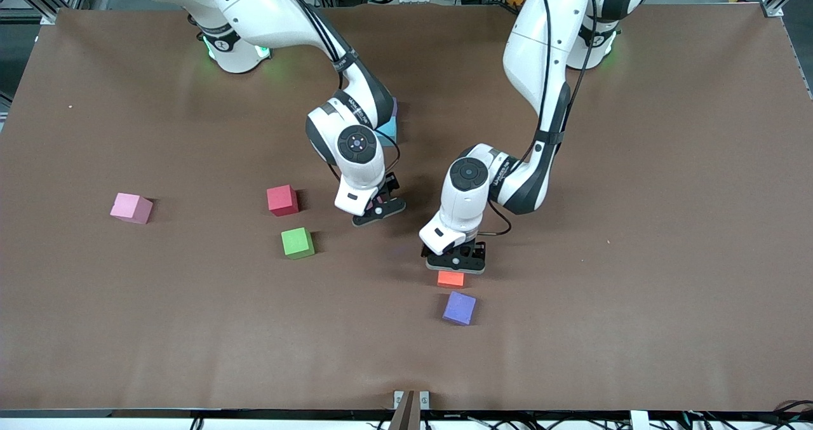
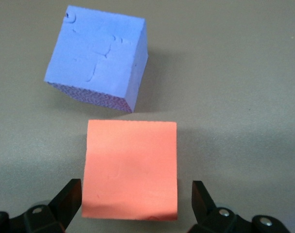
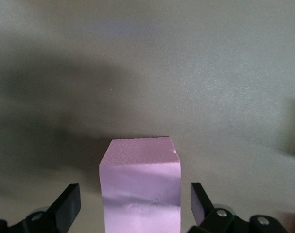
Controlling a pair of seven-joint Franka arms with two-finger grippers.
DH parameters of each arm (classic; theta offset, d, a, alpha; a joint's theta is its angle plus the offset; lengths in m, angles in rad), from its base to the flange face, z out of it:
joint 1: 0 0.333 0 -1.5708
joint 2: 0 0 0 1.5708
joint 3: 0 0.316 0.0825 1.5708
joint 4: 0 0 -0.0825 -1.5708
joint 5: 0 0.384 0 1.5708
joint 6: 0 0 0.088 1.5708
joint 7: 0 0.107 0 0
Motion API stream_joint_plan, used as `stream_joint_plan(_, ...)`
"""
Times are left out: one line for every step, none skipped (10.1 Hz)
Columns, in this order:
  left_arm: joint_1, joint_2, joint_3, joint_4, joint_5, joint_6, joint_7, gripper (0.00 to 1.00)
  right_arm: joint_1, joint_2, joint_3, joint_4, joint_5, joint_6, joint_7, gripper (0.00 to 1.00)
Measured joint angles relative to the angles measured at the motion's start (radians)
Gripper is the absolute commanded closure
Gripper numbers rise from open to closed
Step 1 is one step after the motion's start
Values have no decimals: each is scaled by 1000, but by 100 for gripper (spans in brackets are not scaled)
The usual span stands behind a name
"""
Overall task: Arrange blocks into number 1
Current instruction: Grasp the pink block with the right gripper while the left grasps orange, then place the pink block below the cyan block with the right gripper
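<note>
My left gripper (image 1: pixel 456 262) (image 2: pixel 136 194) hangs low and open around an orange block (image 1: pixel 451 279) (image 2: pixel 131 165), with a gap at each finger. A purple block (image 1: pixel 459 308) (image 2: pixel 96 58) lies just nearer the front camera, turned at an angle. At the table's middle, my right gripper (image 1: pixel 379 211) (image 3: pixel 135 199) is open around a pale pink block (image 3: pixel 140 165), touching neither side. The front view hides that block almost entirely under the hand. A red block (image 1: pixel 282 200), a green block (image 1: pixel 297 242) and another pink block (image 1: pixel 131 208) lie toward the right arm's end.
A light blue block (image 1: pixel 389 133) with a purple one (image 1: pixel 395 107) against it sits half hidden by the right arm's forearm, farther from the front camera. The brown table (image 1: pixel 635 258) stretches bare toward the left arm's end.
</note>
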State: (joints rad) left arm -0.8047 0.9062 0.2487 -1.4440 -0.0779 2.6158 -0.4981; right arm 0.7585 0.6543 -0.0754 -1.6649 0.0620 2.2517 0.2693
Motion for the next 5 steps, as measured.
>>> stream_joint_plan(0, 0, 0, 0, 0, 3, 0, 0, 0, 2, 0, -4, 0, 9, 0, 27)
stream_joint_plan(1, 0, 0, 0, 0, 5, 0, 0, 0, 5, 0, -20, 0, 41, -1, 62)
stream_joint_plan(1, 1, 0, 0, 0, 6, 0, 0, 0, 8, 0, -47, 0, 85, -1, 94)
stream_joint_plan(1, 2, 0, 0, 0, 7, 0, 0, 0, 10, -1, -72, 0, 111, -1, 100)
stream_joint_plan(2, 2, 0, 0, 0, 11, 0, 0, 0, 9, -1, -81, 0, 117, 1, 100)
